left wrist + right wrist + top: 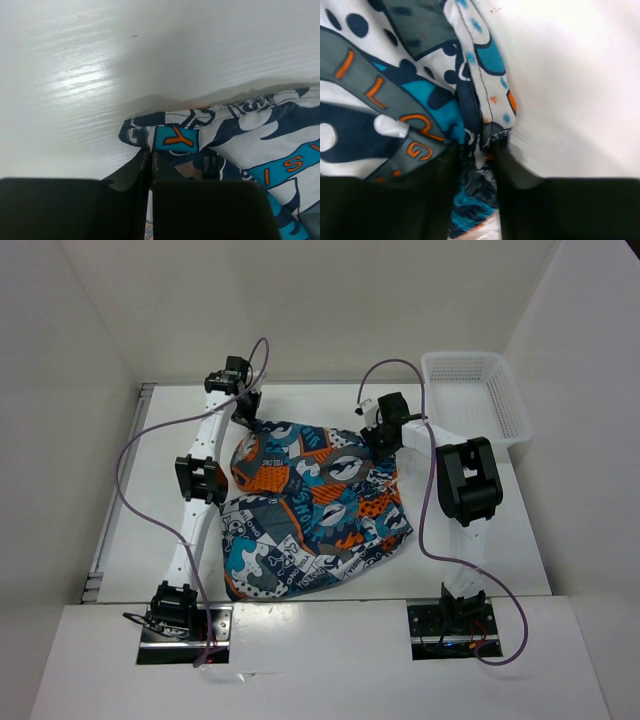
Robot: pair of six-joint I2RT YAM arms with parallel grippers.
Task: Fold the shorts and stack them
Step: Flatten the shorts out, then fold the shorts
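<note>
**Both arms at the far edge of the shorts, which lie spread on the counter.**
Left arm stretched long beside the shorts' left side, its claw pinched on their far-left corner. Right arm folded at the elbow to the right of the shorts, its claw partly open at their far-right hem.

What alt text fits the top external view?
Crumpled printed shorts lie in the middle of the table, with the left gripper pinching one far corner and the right gripper partly open at the other. A white mesh basket sits at the far right corner.
</note>
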